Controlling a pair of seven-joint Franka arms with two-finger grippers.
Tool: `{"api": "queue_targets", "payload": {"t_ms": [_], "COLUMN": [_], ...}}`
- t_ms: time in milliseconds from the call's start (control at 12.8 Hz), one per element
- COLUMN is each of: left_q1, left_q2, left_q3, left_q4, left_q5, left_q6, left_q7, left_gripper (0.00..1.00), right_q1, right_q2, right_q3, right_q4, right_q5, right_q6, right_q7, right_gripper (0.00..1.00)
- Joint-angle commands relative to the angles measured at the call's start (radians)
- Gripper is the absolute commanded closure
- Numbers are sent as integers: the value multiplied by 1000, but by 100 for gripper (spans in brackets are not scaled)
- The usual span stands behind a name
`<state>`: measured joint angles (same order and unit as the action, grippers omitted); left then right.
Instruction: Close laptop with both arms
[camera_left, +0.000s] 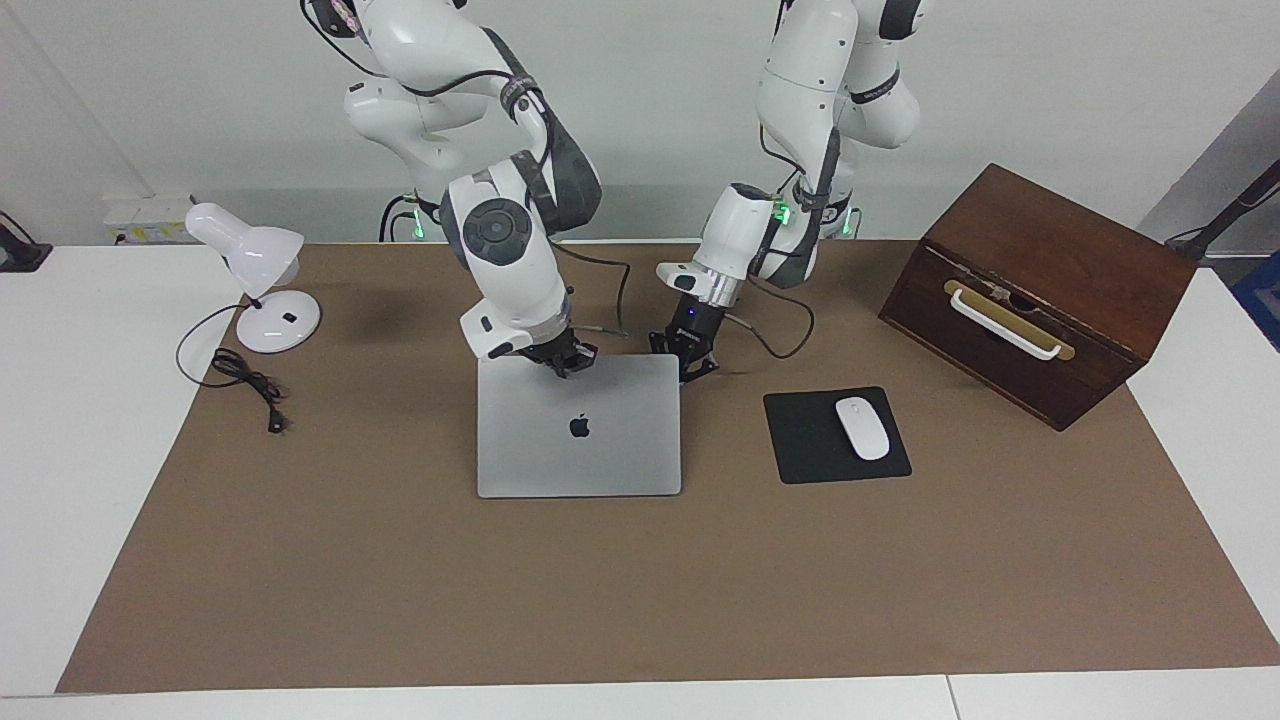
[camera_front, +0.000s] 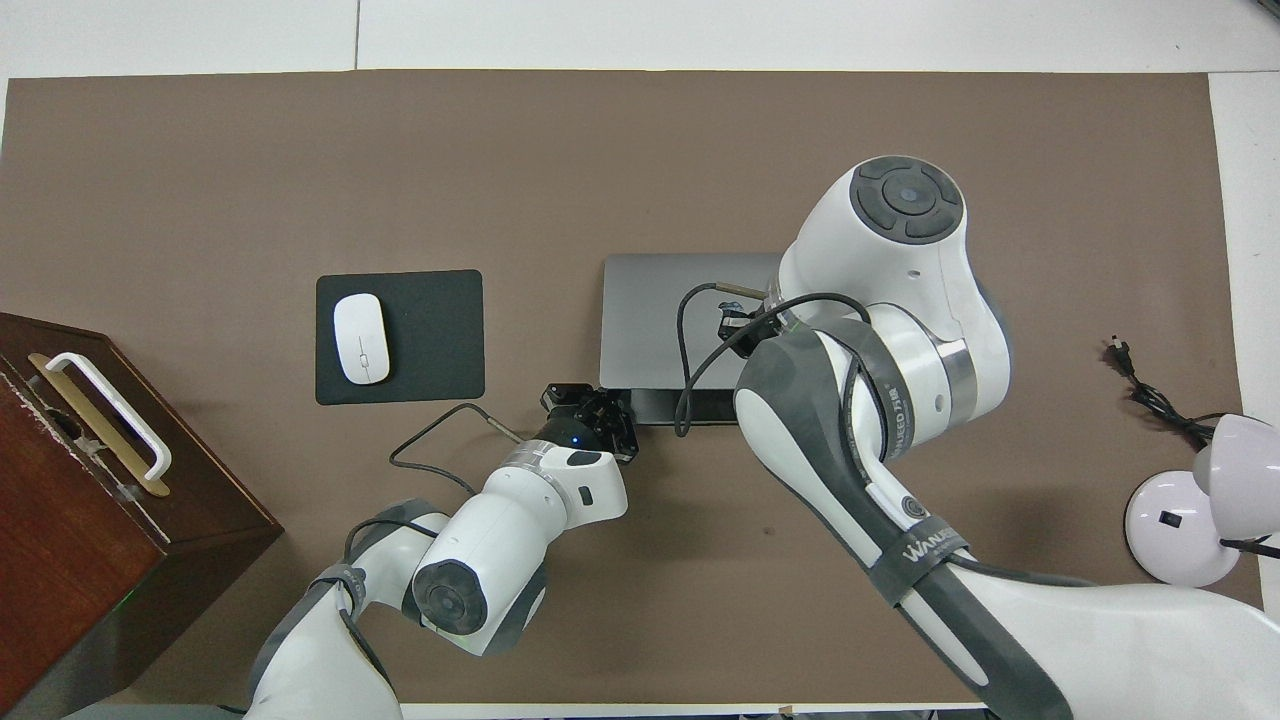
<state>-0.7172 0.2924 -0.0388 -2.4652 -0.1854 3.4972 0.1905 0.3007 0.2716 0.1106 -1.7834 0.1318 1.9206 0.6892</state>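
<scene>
I see the laptop (camera_left: 578, 425) in the middle of the brown mat (camera_left: 640, 600). Its lid is part way down, with the apple mark facing away from the robots. In the overhead view a thin strip of its base shows at six o'clock under the lid.

My right gripper (camera_left: 565, 358) sits at the lid's top edge, near the corner toward the right arm's end. My left gripper (camera_left: 690, 360) is just beside the other top corner. I cannot tell if either one is clenched or let go.

In the facing view, the black mouse pad (camera_left: 800, 440) lies at three o'clock from the laptop, a little apart from it, with the white mouse (camera_left: 862, 428) on it. The wooden box (camera_left: 1040, 290) stands at two o'clock, well apart. The white lamp (camera_left: 255, 275) is at ten o'clock near the mat's edge, and its black cord (camera_left: 245, 380) lies at nine o'clock, well apart from the laptop.

At six o'clock from the laptop there is bare mat all the way to the mat's edge.
</scene>
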Motion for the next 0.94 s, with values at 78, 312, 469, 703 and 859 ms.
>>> {"api": "queue_targets", "payload": {"t_ms": [78, 312, 469, 703, 859], "left_q1": [-18, -15, -15, -11, -11], "left_q2": [13, 13, 13, 13, 13], "left_q3": [13, 13, 13, 13, 13], "left_q4": [-46, -46, -46, -44, -43], "left_q5": [-6, -6, -6, -6, -6], "left_q6": [-6, -6, -6, -6, -7], "left_q7": [14, 14, 14, 14, 14], "left_gripper": [100, 100, 100, 100, 100], "right_q1": [-15, -11, -14, -12, -14], "right_q2": [-58, -58, -60, -60, -57], "right_q3": [9, 9, 9, 8, 8], "right_q4": [-102, -131, -139, -146, -148], "right_q5": [25, 25, 25, 25, 25], "right_q6": [51, 89, 97, 98, 104], "right_q7": [-11, -11, -13, -11, -13], "right_gripper": [100, 100, 100, 100, 100]}}
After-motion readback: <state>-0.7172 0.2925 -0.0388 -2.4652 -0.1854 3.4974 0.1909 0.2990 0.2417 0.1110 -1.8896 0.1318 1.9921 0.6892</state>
